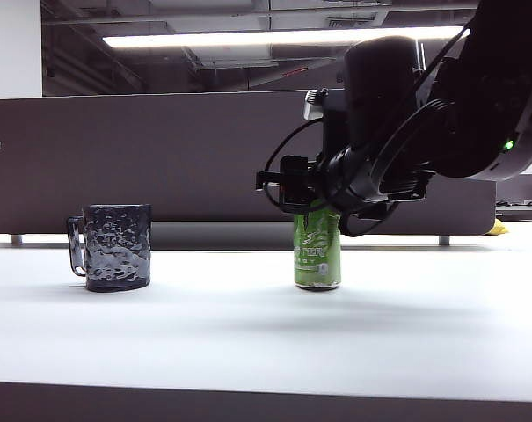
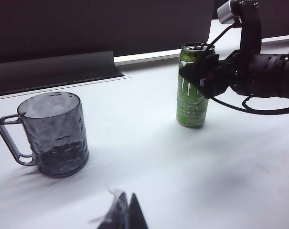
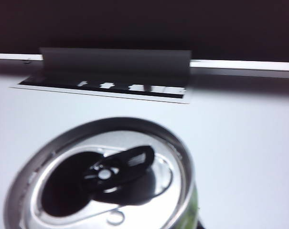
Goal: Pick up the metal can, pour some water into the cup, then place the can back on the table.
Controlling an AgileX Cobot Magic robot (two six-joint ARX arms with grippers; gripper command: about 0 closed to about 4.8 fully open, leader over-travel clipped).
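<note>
The green metal can (image 1: 317, 260) (image 2: 192, 102) stands upright on the white table (image 1: 248, 338), right of centre. My right gripper (image 1: 313, 200) (image 2: 199, 72) is shut on the can's upper part, one black finger on each side. The right wrist view looks down on the can's open silver top (image 3: 103, 179), and the fingers are hidden there. The dark grey dimpled cup (image 1: 116, 248) (image 2: 53, 133) stands to the left, well apart from the can, handle pointing away from it. My left gripper (image 2: 126, 213) hovers near the table's front, tips together, holding nothing. No water is visible.
A dark partition wall (image 1: 160, 149) runs behind the table. A grey raised flap over a slot (image 2: 63, 67) (image 3: 115, 71) sits at the table's back edge. The right arm's bulky black body (image 1: 441, 105) hangs above the table's right side.
</note>
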